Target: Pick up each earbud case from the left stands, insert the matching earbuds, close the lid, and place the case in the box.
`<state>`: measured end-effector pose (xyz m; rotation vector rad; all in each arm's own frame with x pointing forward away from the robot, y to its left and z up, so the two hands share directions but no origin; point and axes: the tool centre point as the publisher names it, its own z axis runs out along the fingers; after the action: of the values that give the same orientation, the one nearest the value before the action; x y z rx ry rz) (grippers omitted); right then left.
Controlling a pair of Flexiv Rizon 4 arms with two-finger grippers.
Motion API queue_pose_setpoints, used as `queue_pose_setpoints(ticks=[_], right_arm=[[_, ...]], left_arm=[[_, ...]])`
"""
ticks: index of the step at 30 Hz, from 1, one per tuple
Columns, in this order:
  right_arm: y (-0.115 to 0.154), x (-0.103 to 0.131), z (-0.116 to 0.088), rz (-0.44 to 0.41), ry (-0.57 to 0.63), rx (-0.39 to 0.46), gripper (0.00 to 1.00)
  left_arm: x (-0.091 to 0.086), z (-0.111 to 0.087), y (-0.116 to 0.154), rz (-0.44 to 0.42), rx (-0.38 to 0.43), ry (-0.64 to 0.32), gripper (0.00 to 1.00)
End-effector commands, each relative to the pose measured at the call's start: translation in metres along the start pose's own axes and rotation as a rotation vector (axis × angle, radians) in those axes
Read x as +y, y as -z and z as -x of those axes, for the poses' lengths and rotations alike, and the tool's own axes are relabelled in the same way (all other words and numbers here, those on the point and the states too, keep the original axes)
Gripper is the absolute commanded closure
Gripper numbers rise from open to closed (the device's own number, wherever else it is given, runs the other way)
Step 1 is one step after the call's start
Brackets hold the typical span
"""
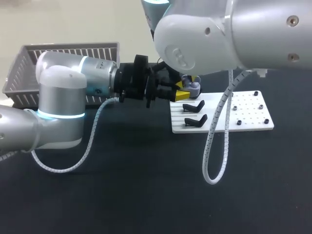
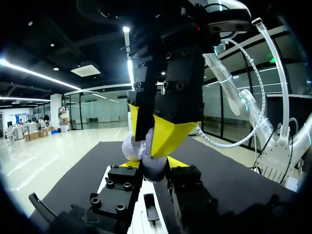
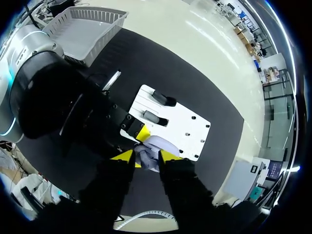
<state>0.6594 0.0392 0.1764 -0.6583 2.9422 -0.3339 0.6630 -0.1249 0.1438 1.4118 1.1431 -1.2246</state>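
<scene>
A pale lavender earbud case (image 1: 191,87) hangs above the left end of the white stand board (image 1: 248,119). My left gripper (image 1: 181,92) is shut on it from the left side. In the left wrist view the case (image 2: 155,171) sits between my own yellow tips (image 2: 153,165), and my right gripper (image 2: 152,144) comes down onto it from above. In the right wrist view the case (image 3: 152,146) lies between the right gripper's (image 3: 147,156) parted tips, which stand open. My right arm (image 1: 234,34) hides that gripper in the head view.
Two black stands (image 1: 193,106) (image 1: 196,119) sit on the board's left part, and small black pegs (image 1: 239,122) dot its right part. A grey basket (image 1: 58,56) stands at the back left. A white cable loop (image 1: 214,151) hangs from my right arm over the board's front.
</scene>
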Motion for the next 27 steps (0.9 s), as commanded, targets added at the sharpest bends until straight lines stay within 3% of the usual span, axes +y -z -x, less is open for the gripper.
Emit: queue_pose_setpoints(ticks=[1,7,12,20,27], right_arm=[[0.003,-0.007,-0.002,0.008,-0.002,-0.006,0.00],[0.025,-0.013,-0.013,0.029,-0.025,-0.053,0.00],[0.039,-0.033,-0.008,0.030,-0.159,-0.134,0.00],[0.023,-0.067,0.004,0.078,-0.439,-0.225,0.00],[0.009,-0.082,0.015,0.117,-0.530,-0.221,0.00]], left_arm=[[-0.001,0.001,0.001,0.001,-0.001,-0.002,1.00],[-0.001,0.001,0.001,0.001,-0.001,-0.002,1.00],[-0.001,0.001,0.001,0.001,-0.001,-0.002,1.00],[-0.001,0.001,0.001,0.001,-0.001,-0.002,1.00],[-0.001,0.001,0.001,0.001,-0.001,-0.002,1.00]])
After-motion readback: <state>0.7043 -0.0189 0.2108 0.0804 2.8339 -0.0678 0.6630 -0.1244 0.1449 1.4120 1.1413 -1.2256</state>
